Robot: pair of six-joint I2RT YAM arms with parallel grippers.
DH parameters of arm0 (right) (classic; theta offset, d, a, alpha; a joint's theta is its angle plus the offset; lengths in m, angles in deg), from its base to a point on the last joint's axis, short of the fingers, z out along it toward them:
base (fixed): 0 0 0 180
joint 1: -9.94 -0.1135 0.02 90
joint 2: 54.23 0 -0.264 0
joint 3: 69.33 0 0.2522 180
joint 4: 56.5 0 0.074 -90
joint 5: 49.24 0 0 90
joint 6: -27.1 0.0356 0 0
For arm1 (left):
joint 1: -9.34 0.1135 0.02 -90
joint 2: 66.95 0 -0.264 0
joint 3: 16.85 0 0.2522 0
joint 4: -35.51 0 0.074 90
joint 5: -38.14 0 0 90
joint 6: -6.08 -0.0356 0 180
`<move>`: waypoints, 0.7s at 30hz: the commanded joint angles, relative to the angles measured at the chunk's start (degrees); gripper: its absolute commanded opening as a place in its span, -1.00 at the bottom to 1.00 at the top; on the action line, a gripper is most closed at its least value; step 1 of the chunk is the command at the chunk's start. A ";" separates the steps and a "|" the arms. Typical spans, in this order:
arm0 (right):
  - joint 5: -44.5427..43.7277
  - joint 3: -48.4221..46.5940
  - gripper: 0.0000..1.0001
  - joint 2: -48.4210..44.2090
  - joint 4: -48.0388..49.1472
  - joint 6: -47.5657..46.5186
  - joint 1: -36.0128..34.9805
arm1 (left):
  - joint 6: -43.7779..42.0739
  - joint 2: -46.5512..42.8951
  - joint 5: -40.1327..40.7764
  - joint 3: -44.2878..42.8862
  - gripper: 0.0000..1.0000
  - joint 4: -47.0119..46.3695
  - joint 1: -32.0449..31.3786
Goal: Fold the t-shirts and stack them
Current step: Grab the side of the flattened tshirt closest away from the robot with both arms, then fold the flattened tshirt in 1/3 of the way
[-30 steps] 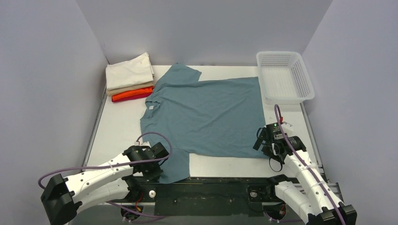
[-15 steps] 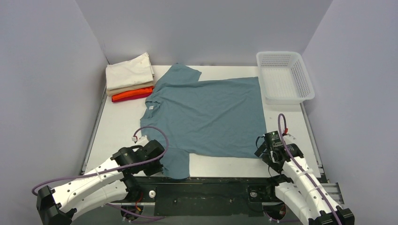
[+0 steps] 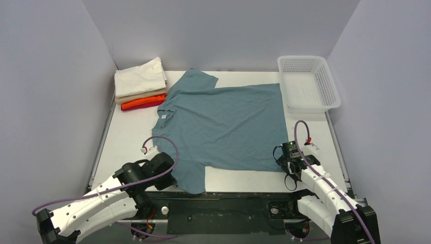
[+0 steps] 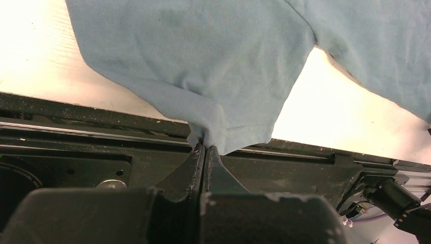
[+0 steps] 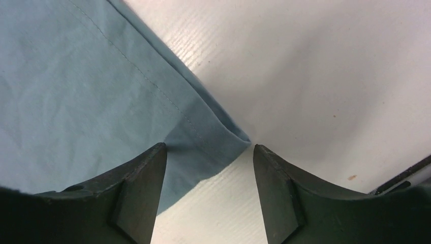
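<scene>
- Seen from above, the left gripper [image 4: 204,148] is tucked out of sight under its own wrist, which also covers part of the teal t-shirt's [image 3: 223,124] near sleeve.
- In the left wrist view, the pinch of sleeve hem clamped between the fingers is visible, and the shirt runs off the top and right edges.
- In the right wrist view, the right gripper's [image 5: 209,146] spread fingers are cut off at the bottom edge. I cannot tell whether their tips touch the table [image 5: 325,76].
- The tan shirt [image 3: 141,96] and orange shirt [image 3: 144,102] show only their near edges under the cream shirt [image 3: 140,76].
- The white tag [image 3: 164,116] at the collar is too small to read.
</scene>
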 commanded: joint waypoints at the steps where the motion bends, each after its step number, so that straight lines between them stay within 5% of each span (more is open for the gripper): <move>1: -0.56 2.97 0.13 2.09 2.72 2.18 0.44 | -1.18 -0.46 -0.17 -1.40 -1.00 0.22 -0.11; 9: 1.73 1.63 -0.89 2.14 -1.72 1.00 0.47 | -1.32 0.03 -2.95 -3.04 -1.00 4.62 -0.11; 21: 2.10 -5.45 -1.00 -4.11 -23.98 -1.75 0.54 | 4.05 -6.00 -20.58 -1.97 -1.00 16.72 -0.20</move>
